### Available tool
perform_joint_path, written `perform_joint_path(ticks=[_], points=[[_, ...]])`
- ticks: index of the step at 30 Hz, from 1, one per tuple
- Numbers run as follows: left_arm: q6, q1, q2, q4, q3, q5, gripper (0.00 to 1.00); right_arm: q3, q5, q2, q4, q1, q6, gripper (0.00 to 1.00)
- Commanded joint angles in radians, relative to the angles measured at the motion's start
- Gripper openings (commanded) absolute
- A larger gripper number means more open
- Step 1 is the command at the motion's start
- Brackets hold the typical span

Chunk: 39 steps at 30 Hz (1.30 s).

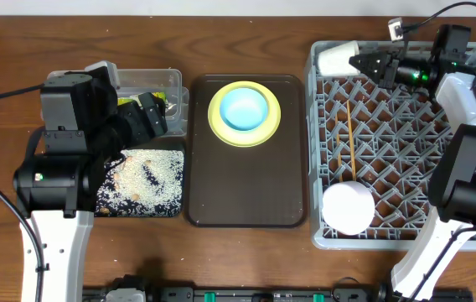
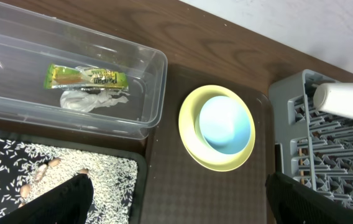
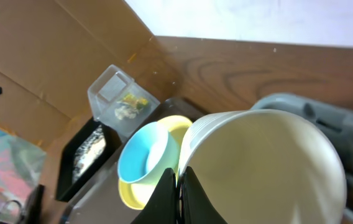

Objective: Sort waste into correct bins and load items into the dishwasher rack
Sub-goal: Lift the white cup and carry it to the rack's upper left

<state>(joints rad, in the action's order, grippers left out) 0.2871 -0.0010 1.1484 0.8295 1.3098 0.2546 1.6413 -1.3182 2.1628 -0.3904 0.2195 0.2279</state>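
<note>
While the right gripper (image 1: 363,63) is pinched tight on the small white cup's (image 1: 336,59) wall, cup sideways over the dishwasher rack (image 1: 316,151) corner beneath it, the left gripper (image 2: 183,202) hangs fully spread and empty, with the black tray (image 2: 58,138) below.

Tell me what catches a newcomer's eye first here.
A light blue bowl sits in a yellow plate, bright against the dark brown tray in the middle. On the right, the right fingers pinch a white cup over a corner of the grey rack; on the left, white rice covers a black tray.
</note>
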Motion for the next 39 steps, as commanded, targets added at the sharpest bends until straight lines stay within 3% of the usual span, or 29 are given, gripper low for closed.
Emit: perform_joint_path(ticks=[1,22,39], points=[[-0.010,0.005,0.002,-0.001,0.009,-0.013,0.92,0.000,-0.040,0.016,0.027,-0.008,0.013,0.02],[-0.010,0.005,0.002,-0.001,0.009,-0.013,0.92,0.000,-0.007,0.077,0.119,-0.047,-0.006,0.01],[-0.010,0.005,0.002,-0.001,0.009,-0.013,0.92,0.000,-0.006,0.097,0.028,0.010,-0.006,0.08]])
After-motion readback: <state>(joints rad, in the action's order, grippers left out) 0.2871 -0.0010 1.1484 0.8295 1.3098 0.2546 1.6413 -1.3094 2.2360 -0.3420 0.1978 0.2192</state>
